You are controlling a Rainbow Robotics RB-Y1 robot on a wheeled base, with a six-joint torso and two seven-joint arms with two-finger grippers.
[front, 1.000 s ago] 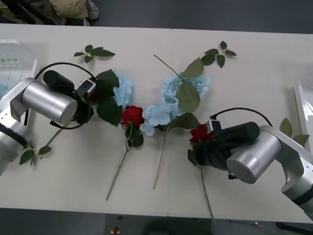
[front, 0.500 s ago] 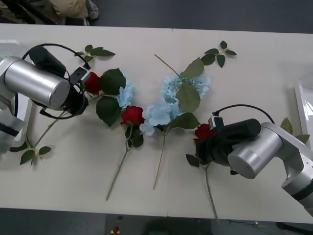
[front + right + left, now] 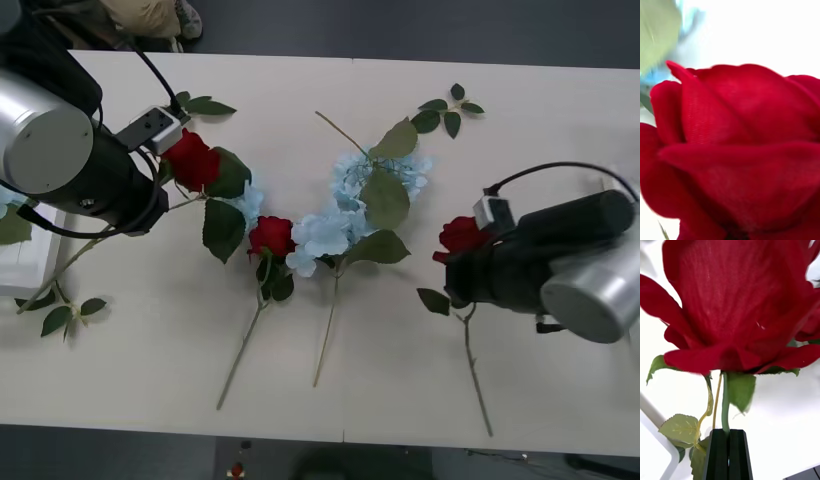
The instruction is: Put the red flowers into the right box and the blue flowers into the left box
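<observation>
My left gripper point(image 3: 166, 160) is raised over the table's left side, shut on the stem of a red flower point(image 3: 191, 160). In the left wrist view its black fingers point(image 3: 720, 453) pinch the green stem under the bloom point(image 3: 741, 303). My right gripper point(image 3: 466, 275) holds another red flower point(image 3: 461, 236) up off the table, its stem hanging toward the front edge; the bloom point(image 3: 741, 150) sits close before the right wrist camera. A third red flower point(image 3: 271, 236) lies mid-table among the blue flowers point(image 3: 325, 230). The left box point(image 3: 25, 280) peeks out under my left arm. The right box is hidden.
Loose green leaf sprigs lie at the back left point(image 3: 195, 105), the back right point(image 3: 448, 108) and the front left point(image 3: 70, 312). A blue cluster point(image 3: 250, 200) rests right beside the left-held rose. The table's front edge runs just below the stems.
Both arms have lifted their roses. The left one rose up and back toward the left box, and the right one carried its rose to the right.
</observation>
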